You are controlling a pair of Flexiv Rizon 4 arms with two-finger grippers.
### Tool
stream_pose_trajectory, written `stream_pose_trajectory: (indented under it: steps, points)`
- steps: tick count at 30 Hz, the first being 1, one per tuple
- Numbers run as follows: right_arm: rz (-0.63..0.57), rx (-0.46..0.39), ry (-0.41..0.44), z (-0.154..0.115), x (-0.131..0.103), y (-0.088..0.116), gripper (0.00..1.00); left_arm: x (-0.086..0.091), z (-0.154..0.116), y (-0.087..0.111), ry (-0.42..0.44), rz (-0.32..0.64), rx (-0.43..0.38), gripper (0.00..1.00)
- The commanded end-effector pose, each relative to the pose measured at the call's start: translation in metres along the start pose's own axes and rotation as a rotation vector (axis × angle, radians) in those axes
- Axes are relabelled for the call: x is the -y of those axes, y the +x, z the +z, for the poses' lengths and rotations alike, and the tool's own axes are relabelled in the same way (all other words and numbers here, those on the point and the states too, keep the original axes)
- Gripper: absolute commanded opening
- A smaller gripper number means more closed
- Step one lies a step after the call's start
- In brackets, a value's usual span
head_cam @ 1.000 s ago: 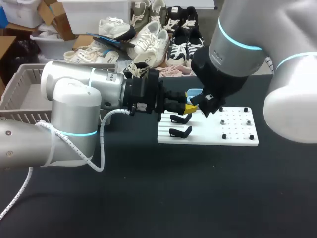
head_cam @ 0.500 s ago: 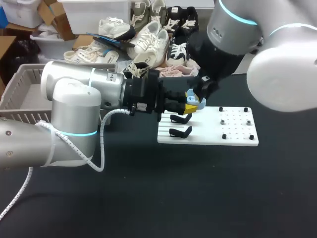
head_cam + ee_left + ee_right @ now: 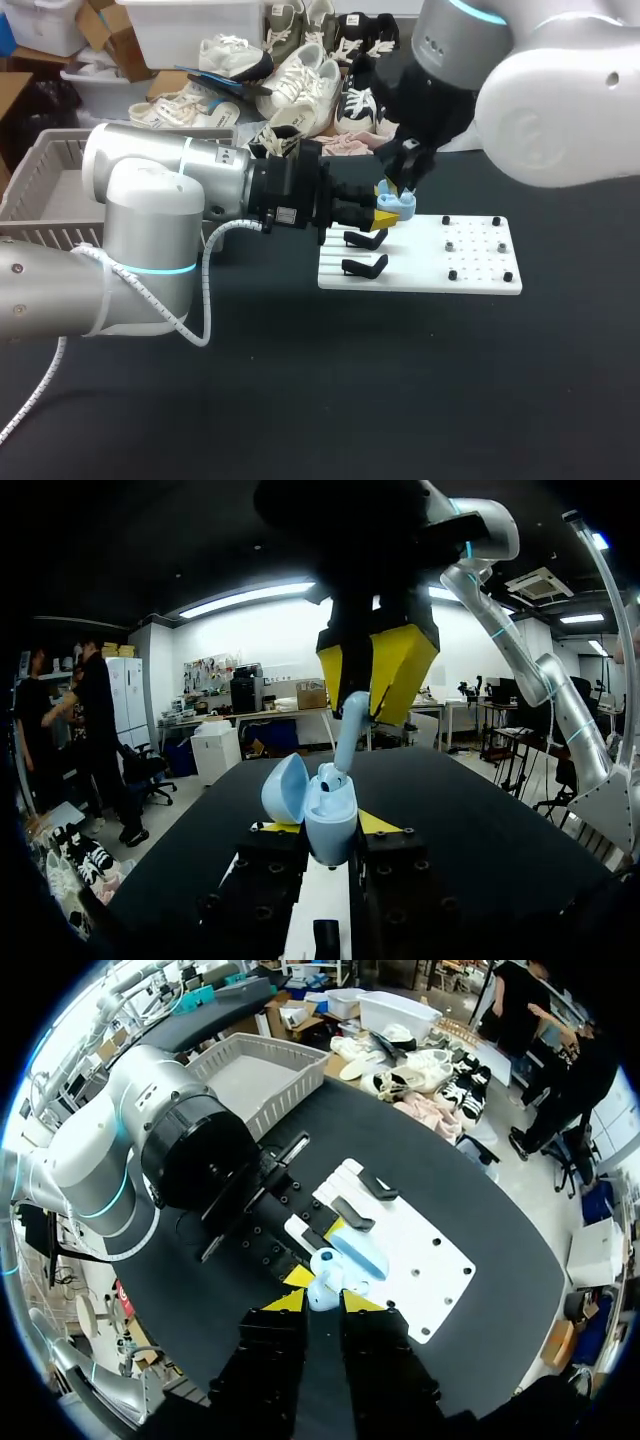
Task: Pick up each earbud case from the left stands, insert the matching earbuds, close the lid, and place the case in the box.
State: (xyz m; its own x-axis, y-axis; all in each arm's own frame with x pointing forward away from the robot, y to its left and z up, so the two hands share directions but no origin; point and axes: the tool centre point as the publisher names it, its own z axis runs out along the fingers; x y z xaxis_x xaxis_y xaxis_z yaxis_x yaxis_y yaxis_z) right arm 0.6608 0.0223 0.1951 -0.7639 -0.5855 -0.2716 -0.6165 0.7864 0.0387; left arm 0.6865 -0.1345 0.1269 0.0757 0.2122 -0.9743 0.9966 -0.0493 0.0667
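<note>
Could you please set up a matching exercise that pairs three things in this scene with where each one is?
Things:
1. open light blue earbud case
2. light blue earbud
3. black hook-shaped stands

Places:
A. gripped by the right tool
B. on the white perforated board
C. gripped by the left tool

Pairs: 1-C, 2-A, 3-B.

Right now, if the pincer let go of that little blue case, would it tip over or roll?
Probably tips: the blue case has a rounded bottom and its open lid hangs off one side. It looks smooth, so likely slippery. Small, probably light.
</note>
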Motion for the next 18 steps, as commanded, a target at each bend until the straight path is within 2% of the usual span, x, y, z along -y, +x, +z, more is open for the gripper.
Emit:
stream_pose_trajectory:
  steps: [1, 18]
  points:
    - [-0.001, -0.013, -0.008, 0.0041, 0.0020, -0.0043, 0.00, -0.0015, -0.0003, 0.0003, 0.004, 0.000, 0.000, 0.00]
    - [-0.013, -0.026, -0.019, 0.0124, 0.0032, -0.0083, 0.00, -0.0015, -0.0003, 0.0003, 0.004, 0.000, 0.000, 0.00]
